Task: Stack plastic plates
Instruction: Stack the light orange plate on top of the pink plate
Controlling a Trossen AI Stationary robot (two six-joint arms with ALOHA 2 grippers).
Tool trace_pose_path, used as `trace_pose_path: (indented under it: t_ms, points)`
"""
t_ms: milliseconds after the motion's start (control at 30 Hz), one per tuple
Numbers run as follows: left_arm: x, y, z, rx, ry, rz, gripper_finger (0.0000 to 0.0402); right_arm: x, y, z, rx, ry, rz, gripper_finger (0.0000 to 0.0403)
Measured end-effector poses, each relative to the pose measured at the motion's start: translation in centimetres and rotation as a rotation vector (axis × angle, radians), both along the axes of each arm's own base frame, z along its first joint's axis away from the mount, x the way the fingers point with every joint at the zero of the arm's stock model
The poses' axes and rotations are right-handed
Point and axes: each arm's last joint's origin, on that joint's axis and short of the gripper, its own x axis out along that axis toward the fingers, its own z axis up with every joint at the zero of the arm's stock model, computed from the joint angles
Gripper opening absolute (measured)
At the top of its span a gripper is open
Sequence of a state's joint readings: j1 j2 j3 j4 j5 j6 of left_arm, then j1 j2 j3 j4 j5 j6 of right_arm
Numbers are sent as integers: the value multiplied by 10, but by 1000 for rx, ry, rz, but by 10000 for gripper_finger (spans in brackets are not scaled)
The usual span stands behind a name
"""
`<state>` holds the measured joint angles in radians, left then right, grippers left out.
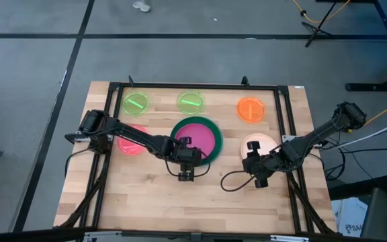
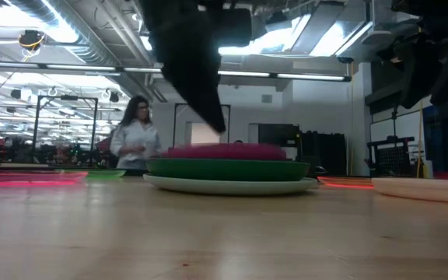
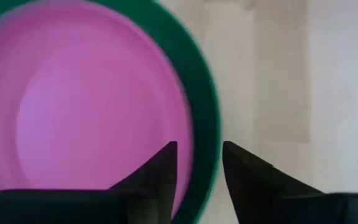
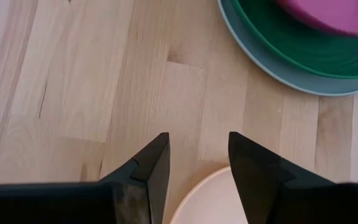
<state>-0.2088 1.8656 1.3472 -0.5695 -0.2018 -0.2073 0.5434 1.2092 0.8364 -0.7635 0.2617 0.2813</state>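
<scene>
A magenta plate [image 1: 195, 137] lies in a dark green plate [image 1: 213, 152], which rests on a light blue plate [image 2: 232, 185] at the table's middle. My left gripper [image 1: 187, 168] is open above the stack's near rim; in the left wrist view its fingers [image 3: 199, 158] stand on either side of the green rim [image 3: 207, 124], clear of it. My right gripper [image 1: 254, 167] is open well above the near left edge of the peach plate [image 1: 259, 143], which lies flat on the table and also shows in the right wrist view [image 4: 210, 202].
Two lime green plates [image 1: 136, 103] [image 1: 191, 101] and an orange plate [image 1: 250, 109] lie along the far side. A pink-red plate [image 1: 132, 142] lies partly under my left arm. A black frame [image 1: 200, 86] runs round the table. A person [image 2: 134, 140] stands in the room beyond.
</scene>
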Motion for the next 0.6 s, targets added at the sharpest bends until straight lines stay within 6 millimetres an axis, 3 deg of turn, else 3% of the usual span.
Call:
trace_pose_path:
  t_ms: [333,600]
  points:
    - [2,-17,48,48,-304,-149,117,-20,-19,13,-136,-13,-67,154]
    - [-17,-20,35,68,-383,-142,102,-15,-50,12,-200,65,-144,154]
